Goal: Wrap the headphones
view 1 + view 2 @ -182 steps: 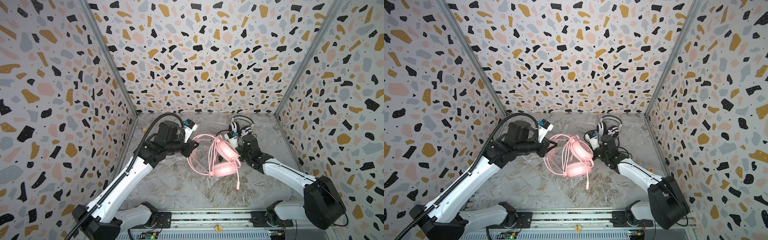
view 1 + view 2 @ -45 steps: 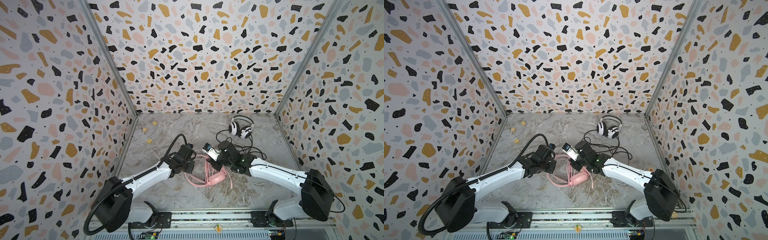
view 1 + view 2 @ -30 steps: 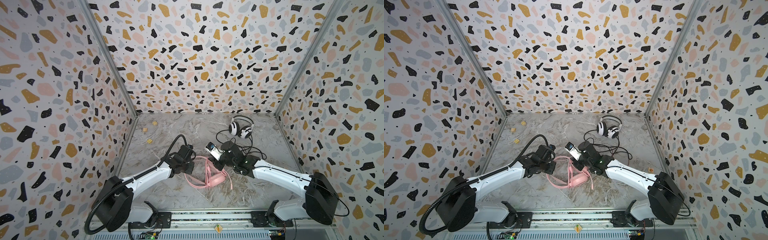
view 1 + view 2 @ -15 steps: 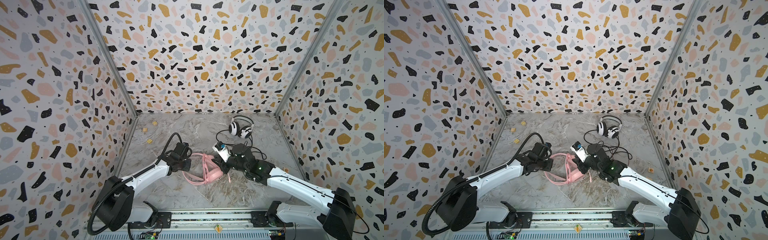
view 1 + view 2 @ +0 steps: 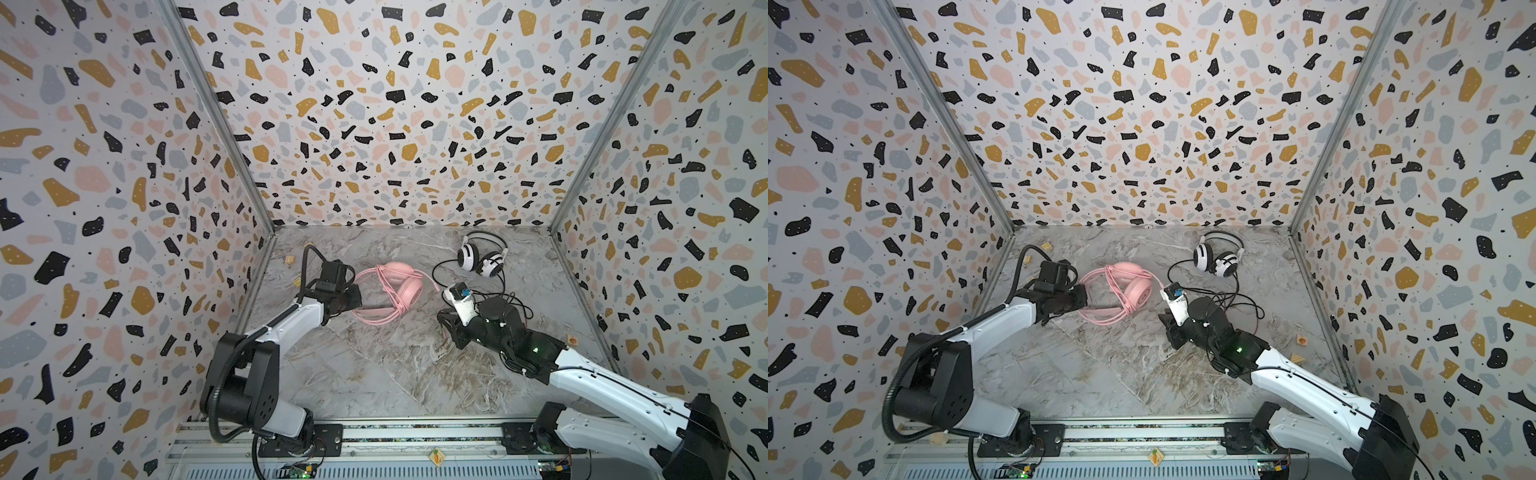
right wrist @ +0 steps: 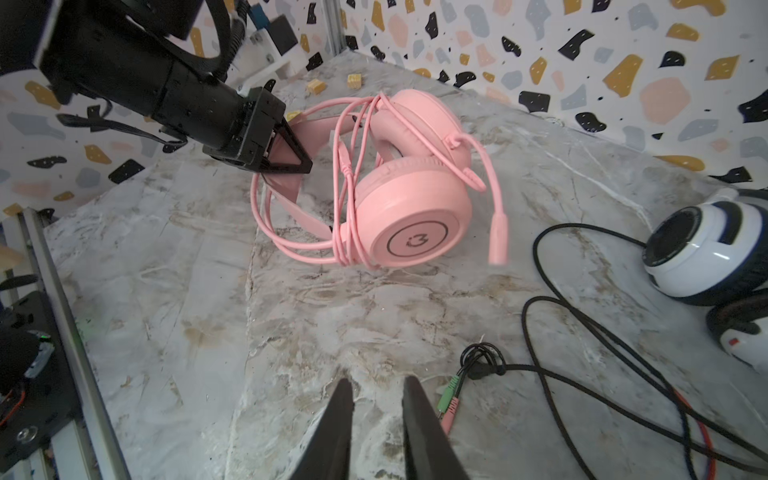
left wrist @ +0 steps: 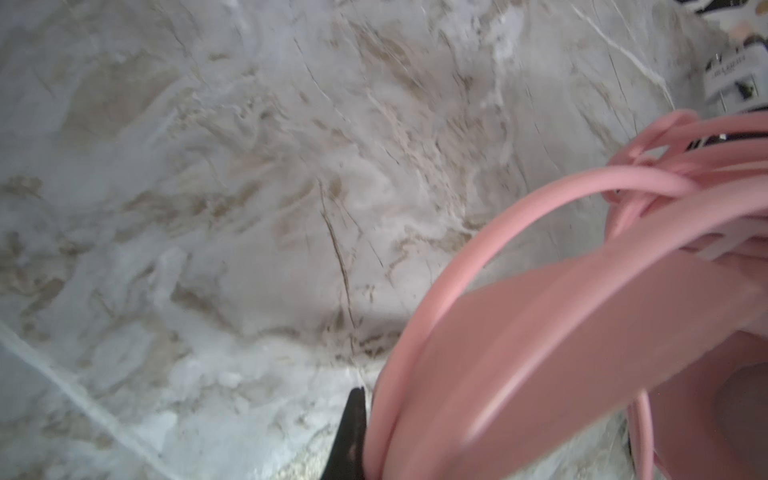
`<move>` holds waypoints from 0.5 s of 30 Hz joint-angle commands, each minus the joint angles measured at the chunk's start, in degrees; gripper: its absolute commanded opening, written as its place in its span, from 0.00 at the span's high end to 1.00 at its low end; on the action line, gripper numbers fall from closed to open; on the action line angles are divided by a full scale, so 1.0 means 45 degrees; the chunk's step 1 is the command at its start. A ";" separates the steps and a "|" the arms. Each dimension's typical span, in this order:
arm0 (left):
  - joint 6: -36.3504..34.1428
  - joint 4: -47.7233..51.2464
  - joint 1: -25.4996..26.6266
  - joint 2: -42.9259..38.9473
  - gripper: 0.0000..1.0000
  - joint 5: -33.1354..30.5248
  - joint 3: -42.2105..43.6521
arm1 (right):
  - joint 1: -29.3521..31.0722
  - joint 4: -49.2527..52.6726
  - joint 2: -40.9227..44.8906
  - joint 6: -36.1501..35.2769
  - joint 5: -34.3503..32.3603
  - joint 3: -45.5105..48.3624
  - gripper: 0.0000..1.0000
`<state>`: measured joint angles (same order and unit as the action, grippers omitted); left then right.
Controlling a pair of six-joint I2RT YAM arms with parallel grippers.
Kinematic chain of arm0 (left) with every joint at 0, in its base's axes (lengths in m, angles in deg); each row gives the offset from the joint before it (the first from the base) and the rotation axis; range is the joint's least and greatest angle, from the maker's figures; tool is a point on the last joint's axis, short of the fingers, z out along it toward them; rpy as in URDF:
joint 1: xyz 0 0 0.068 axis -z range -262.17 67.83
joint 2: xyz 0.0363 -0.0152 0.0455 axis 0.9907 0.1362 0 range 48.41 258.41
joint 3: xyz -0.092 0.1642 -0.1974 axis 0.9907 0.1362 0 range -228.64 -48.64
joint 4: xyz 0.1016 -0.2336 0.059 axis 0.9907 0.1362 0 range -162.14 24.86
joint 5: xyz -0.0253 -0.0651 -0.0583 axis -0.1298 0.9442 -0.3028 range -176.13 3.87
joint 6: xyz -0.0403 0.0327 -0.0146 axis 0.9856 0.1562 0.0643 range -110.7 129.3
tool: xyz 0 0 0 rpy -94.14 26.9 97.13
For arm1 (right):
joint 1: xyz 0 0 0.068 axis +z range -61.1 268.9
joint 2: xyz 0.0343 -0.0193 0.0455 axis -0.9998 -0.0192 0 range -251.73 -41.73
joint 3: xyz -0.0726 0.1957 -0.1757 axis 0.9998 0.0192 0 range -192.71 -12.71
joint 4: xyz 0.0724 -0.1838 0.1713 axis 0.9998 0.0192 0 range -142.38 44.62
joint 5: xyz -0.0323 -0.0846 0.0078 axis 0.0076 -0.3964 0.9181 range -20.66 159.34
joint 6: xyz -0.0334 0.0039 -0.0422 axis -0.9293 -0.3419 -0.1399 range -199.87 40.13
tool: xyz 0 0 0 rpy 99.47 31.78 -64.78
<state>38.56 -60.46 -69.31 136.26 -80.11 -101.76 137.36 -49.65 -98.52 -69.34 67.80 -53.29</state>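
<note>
As L jaws grip pink hdset, 2 total.

The pink headset looks smooth matt plastic with soft padded cushions; the tabletop is smooth, marble-patterned.

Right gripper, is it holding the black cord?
No, the right gripper is empty, jaws slightly apart; the black cord lies beside it.

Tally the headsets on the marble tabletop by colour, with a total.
pink corded over-ear headset: 1
white-and-black corded over-ear headset: 1
Total: 2
</note>
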 commanded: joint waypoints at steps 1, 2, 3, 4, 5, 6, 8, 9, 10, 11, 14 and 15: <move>0.1019 -0.1698 -0.0610 0.0970 1.00 0.0275 -0.1417 | -0.0066 -0.0308 0.0372 0.0500 -0.0276 0.0541 0.76; 0.1154 -0.1742 -0.0744 0.1339 1.00 0.0152 -0.1773 | -0.0048 -0.0261 0.0394 0.0534 -0.0188 0.0612 0.76; 0.1293 -0.1777 -0.0910 0.1802 1.00 0.0034 -0.2211 | -0.0048 -0.0150 0.0424 0.0571 -0.0167 0.0684 0.76; 0.1383 -0.1678 -0.1041 0.2267 1.00 -0.0113 -0.2721 | -0.0046 -0.0078 0.0508 0.0631 -0.0119 0.0806 0.76; 0.1427 -0.1584 -0.1141 0.2667 1.00 -0.0169 -0.3184 | -0.0029 -0.0139 0.0629 0.0669 -0.0090 0.0992 0.76; 0.1438 -0.1480 -0.1234 0.3143 1.00 -0.0242 -0.3675 | -0.0033 -0.0251 0.0804 0.0723 -0.0070 0.1208 0.76; 0.1674 -0.1429 -0.1485 0.3971 1.00 -0.0318 -0.4392 | -0.0048 -0.0257 0.1044 0.0790 -0.0066 0.1448 0.76; 0.1774 -0.1533 -0.1594 0.4411 1.00 -0.0308 -0.4716 | -0.0053 -0.0103 0.1143 0.0788 -0.0101 0.1469 0.76; 0.1799 -0.1535 -0.1670 0.4782 1.00 -0.0377 -0.5027 | -0.0053 0.0024 0.1227 0.0790 -0.0118 0.1495 0.76; 0.1848 -0.1425 -0.1751 0.5234 1.00 -0.0457 -0.5430 | -0.0048 0.0044 0.1371 0.0817 -0.0142 0.1587 0.76; 0.1763 -0.1100 -0.1862 0.6380 1.00 -0.0524 -0.6443 | -0.0100 0.0011 0.1677 0.0898 -0.0231 0.1810 0.76; 0.1761 -0.1027 -0.1891 0.6725 1.00 -0.0549 -0.6685 | -0.0087 0.0099 0.1693 0.0884 -0.0228 0.1746 0.76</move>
<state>44.76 -62.31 -77.37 164.39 -82.99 -128.15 137.17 -49.55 -92.29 -66.24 67.27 -45.50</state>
